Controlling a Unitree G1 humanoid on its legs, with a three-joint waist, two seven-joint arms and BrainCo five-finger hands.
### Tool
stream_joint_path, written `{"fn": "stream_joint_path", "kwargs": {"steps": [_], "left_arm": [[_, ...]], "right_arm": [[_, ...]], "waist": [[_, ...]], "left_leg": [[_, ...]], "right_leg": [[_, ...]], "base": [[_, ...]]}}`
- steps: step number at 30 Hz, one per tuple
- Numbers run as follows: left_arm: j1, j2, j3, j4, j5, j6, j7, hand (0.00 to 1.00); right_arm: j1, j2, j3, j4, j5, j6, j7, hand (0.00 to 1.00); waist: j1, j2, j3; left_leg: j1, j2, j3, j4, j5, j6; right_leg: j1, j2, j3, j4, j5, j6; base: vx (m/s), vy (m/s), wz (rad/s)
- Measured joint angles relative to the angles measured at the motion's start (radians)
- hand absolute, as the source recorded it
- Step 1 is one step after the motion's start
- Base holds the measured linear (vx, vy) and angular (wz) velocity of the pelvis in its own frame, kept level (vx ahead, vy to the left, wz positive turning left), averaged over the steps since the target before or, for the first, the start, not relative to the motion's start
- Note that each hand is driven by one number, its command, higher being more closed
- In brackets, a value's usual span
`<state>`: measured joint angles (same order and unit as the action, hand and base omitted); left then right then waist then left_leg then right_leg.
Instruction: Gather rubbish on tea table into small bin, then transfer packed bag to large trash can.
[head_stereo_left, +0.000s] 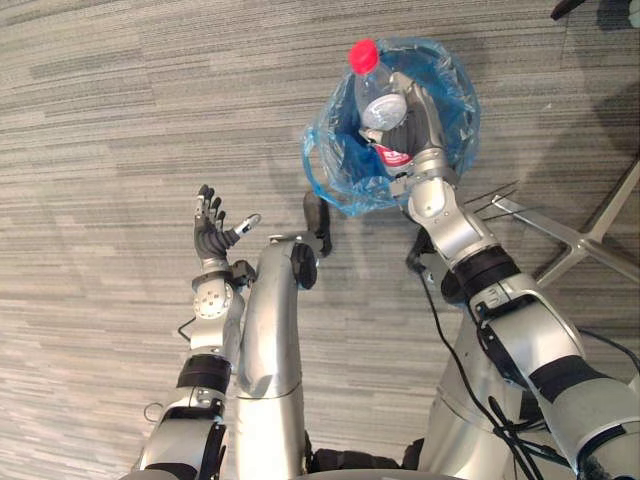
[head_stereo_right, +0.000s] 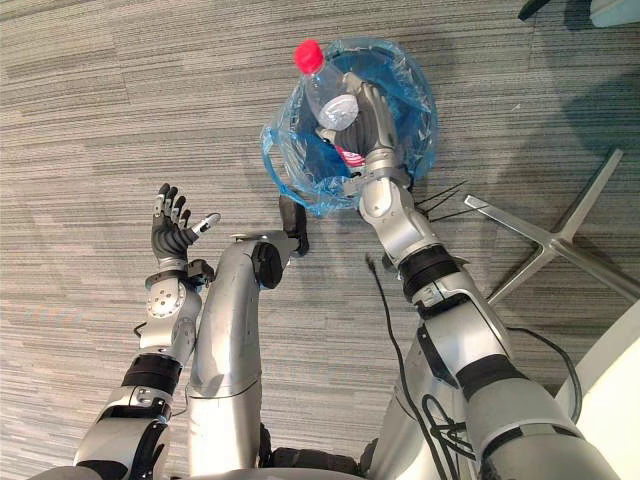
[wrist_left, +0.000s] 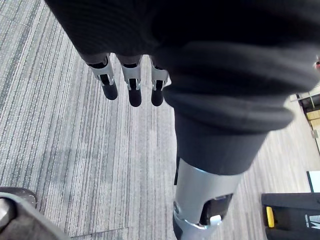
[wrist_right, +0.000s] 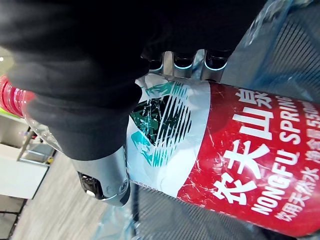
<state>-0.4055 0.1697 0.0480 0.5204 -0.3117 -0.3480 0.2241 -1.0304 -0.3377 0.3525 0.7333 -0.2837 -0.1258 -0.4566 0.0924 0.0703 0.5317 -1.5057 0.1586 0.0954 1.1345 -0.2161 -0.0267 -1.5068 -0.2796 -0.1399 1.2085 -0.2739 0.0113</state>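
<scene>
The left hand (head_stereo_left: 210, 232) hangs over the grey striped carpet floor (head_stereo_left: 100, 120) with its fingers straight and spread, holding nothing; its wrist view shows the same straight fingers (wrist_left: 130, 87) above bare carpet. To its right a blue bag (head_stereo_left: 328, 170) sits on the floor with its mouth spread wide. The right hand (head_stereo_left: 418, 118) reaches into that mouth, fingers curled round a clear plastic bottle (head_stereo_left: 376, 100) with a red and white label. The bottle's red cap (head_stereo_left: 363, 55) pokes past the bag's far rim. Metal chair legs (head_stereo_left: 575, 238) lie further right.
</scene>
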Motion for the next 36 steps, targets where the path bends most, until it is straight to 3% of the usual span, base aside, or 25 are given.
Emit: {"fn": "stream_joint_path", "kwargs": {"steps": [6, 12, 14, 23, 24, 31, 36], "left_arm": [[0.008, 0.008, -0.002, 0.0, 0.01, 0.017, -0.001, 0.0], [0.051, 0.022, -0.011, 0.004, 0.029, 0.03, -0.001, 0.0], [0.052, 0.015, -0.017, 0.01, 0.03, 0.032, -0.001, 0.0], [0.031, -0.001, -0.015, 0.053, 0.045, 0.016, 0.001, 0.0], [0.03, 0.0, -0.015, 0.056, 0.046, 0.015, 0.001, 0.0], [-0.014, -0.011, -0.015, 0.057, 0.046, 0.025, -0.005, 0.0], [-0.03, -0.011, -0.014, 0.057, 0.045, 0.028, -0.006, 0.0]], "right_arm": [[0.056, -0.012, 0.007, -0.087, -0.054, 0.002, -0.008, 0.0], [0.209, 0.017, 0.068, -0.169, -0.251, -0.005, 0.003, 0.0], [0.23, 0.019, 0.095, -0.166, -0.297, -0.005, 0.007, 0.0], [0.201, 0.121, 0.181, 0.151, -0.435, 0.026, 0.119, 0.0], [0.199, 0.13, 0.184, 0.169, -0.436, 0.027, 0.128, 1.0], [0.1, 0.145, 0.195, 0.296, -0.425, 0.063, 0.178, 1.0], [0.085, 0.142, 0.186, 0.313, -0.345, 0.064, 0.185, 1.0]], "waist": [[-0.01, -0.01, -0.006], [-0.023, -0.054, -0.062], [-0.027, -0.057, -0.066], [-0.023, -0.065, -0.082], [-0.024, -0.065, -0.082], [-0.022, -0.064, -0.086], [-0.022, -0.064, -0.086]], "left_leg": [[0.022, 0.011, 0.004, -0.019, 0.008, 0.005], [0.059, 0.032, 0.011, -0.078, 0.016, -0.007], [0.075, 0.034, 0.011, -0.092, 0.018, -0.008], [0.086, 0.031, 0.006, -0.15, 0.034, -0.023], [0.084, 0.03, 0.003, -0.15, 0.034, -0.023], [0.047, 0.011, -0.013, -0.146, 0.044, -0.037], [0.035, 0.014, -0.02, -0.129, 0.044, -0.037]], "right_leg": [[0.021, 0.012, -0.004, -0.023, 0.006, -0.009], [0.058, 0.039, -0.019, -0.096, 0.026, -0.017], [0.077, 0.044, -0.023, -0.112, 0.03, -0.017], [0.087, 0.049, -0.04, -0.15, 0.031, -0.017], [0.086, 0.049, -0.043, -0.149, 0.031, -0.019], [0.042, 0.031, -0.045, -0.106, 0.012, -0.039], [0.029, 0.032, -0.047, -0.085, 0.001, -0.045]], "base": [[-0.01, 0.011, -0.04], [-0.02, 0.018, -0.12], [-0.02, 0.021, -0.05], [-0.01, 0.008, 0.02], [-0.01, 0.017, 0.07], [-0.03, 0.018, 0.14], [-0.02, 0.013, 0.01]]}}
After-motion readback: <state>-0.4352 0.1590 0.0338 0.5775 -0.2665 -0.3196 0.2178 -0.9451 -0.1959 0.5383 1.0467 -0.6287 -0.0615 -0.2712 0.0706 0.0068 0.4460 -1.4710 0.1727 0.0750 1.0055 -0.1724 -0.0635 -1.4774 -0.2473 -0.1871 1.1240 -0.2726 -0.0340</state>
